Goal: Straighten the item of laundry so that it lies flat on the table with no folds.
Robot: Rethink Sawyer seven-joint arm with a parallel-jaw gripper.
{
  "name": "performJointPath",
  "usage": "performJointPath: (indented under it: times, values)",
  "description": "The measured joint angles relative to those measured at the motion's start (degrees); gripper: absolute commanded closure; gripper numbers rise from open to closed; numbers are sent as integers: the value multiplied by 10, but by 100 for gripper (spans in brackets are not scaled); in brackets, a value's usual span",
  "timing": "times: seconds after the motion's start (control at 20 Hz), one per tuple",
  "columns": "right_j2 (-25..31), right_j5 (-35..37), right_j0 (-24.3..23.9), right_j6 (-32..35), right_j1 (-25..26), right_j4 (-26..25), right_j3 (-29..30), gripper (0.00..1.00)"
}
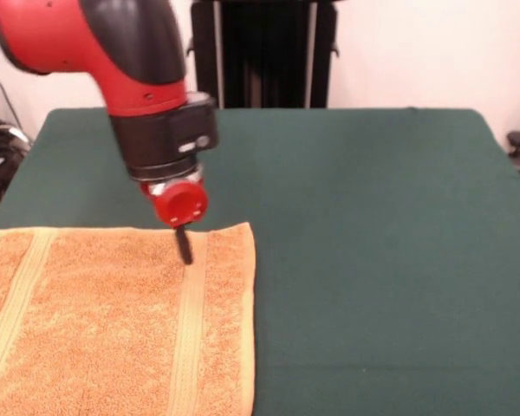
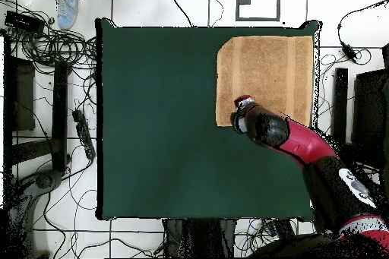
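The item of laundry, an orange-tan towel (image 1: 113,321) with ribbed bands, lies spread flat at the near left of the table (image 1: 373,260); its left and near edges run out of the front view. From overhead the towel (image 2: 264,74) sits in the table's (image 2: 159,119) top right corner. My gripper (image 1: 184,247) points down onto the towel's far edge, beside a ribbed band. Its dark tip looks like one narrow piece, touching or just above the cloth. In the overhead view the arm's black wrist covers the gripper (image 2: 241,104) near the towel's lower left corner.
The green cloth reaches wide to the right of the towel in the front view. Cables and equipment (image 2: 45,58) lie on the floor around the table in the overhead view. A black stand (image 1: 264,52) rises behind the table.
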Motion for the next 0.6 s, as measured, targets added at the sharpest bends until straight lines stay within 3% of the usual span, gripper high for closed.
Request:
performJointPath:
  times: [0.6]
  values:
    - [0,0,55,0,-60,79,59,100]
